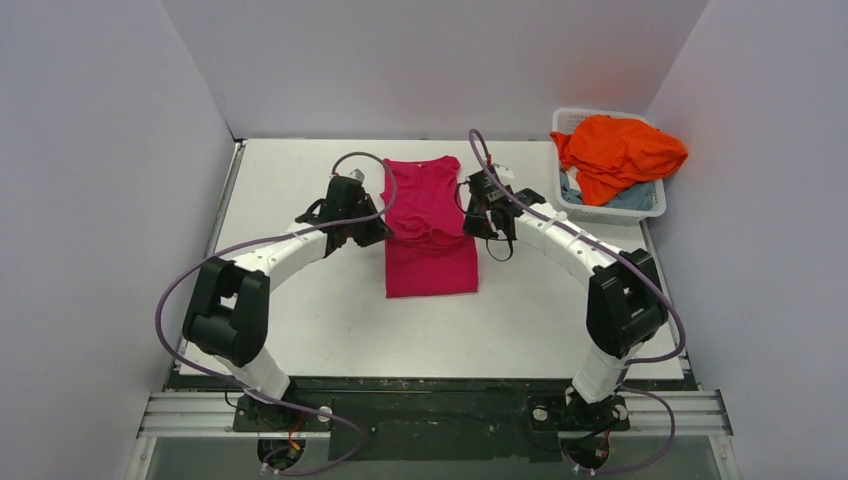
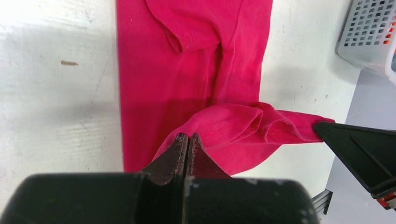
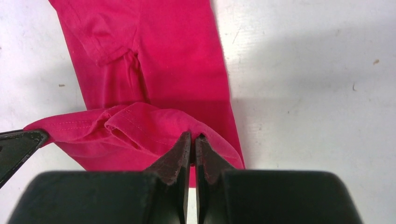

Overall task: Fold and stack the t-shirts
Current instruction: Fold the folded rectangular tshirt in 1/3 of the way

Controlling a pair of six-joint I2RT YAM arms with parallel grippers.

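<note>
The pink t-shirt (image 1: 431, 235) is laid flat at the middle of the table (image 1: 300, 310), collar toward the far wall, with its sleeves already turned in so that a narrow strip is formed; this narrowing is judged to have been done so that only a crosswise fold is left. A stitched edge of the cloth is raised across the width of the strip and is pinched at both ends: the fingers of the left gripper (image 2: 187, 140) are pressed together on its left end, and those of the right gripper (image 3: 193, 138) are pressed together on its right end. The two grips are kept level and apart, which is judged to keep the raised edge taut enough to be carried over the body without sagging or bunching; some puckering is nevertheless seen in the band between the grips, so a crooked crease may result if one side is led ahead of the other. The orange t-shirt (image 1: 620, 152) is heaped on the white basket (image 1: 655, 207) at the far right corner, with a blue-grey t-shirt (image 1: 632, 199) partly shown beneath it; both are judged to be waiting their turn, well apart from the working area
</note>
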